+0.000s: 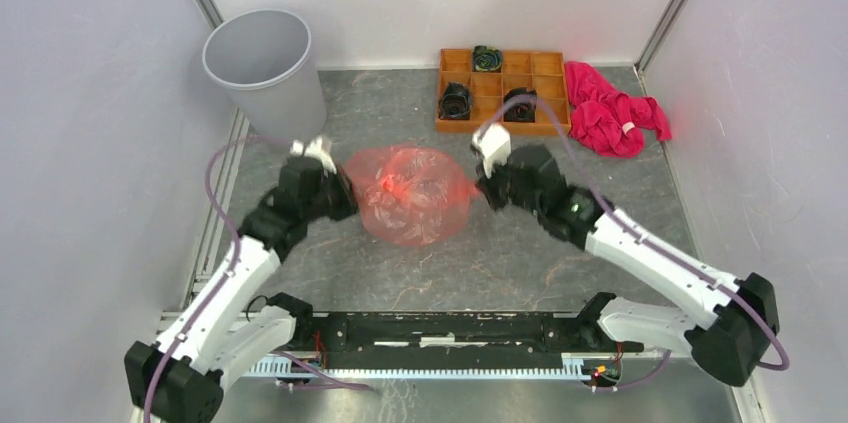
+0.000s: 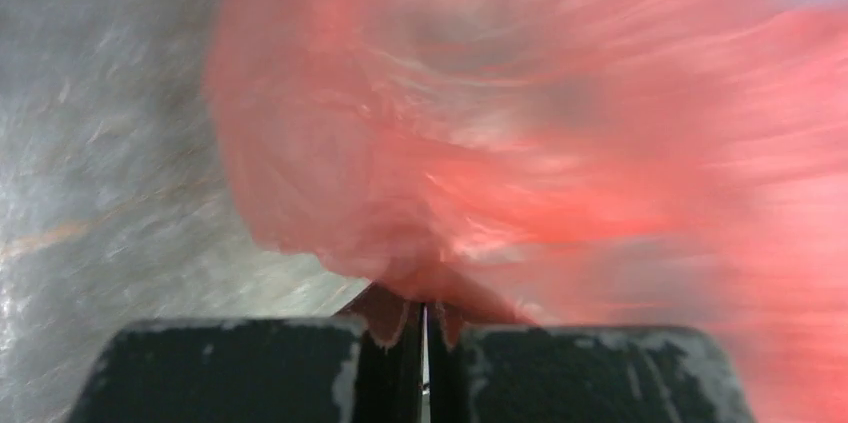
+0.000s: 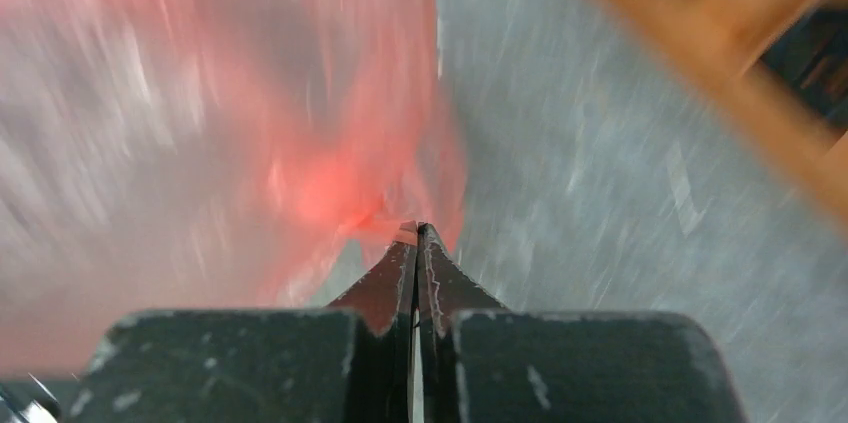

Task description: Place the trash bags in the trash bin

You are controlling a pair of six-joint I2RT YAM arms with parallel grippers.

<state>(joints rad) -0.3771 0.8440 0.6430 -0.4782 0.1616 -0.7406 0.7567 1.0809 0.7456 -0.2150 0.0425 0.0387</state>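
Bag (image 1: 412,195) is held at 5 o'clock from bin (image 1: 285,103), with left gripper (image 1: 347,193) and right gripper (image 1: 484,189) each clamped on an opposite edge. Both are best raised together, plastic taut, toward 11 o'clock.

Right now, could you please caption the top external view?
The left fingers and right fingers pinch opposite sides of the red-orange trash bag; the grey trash bin stands back-left.
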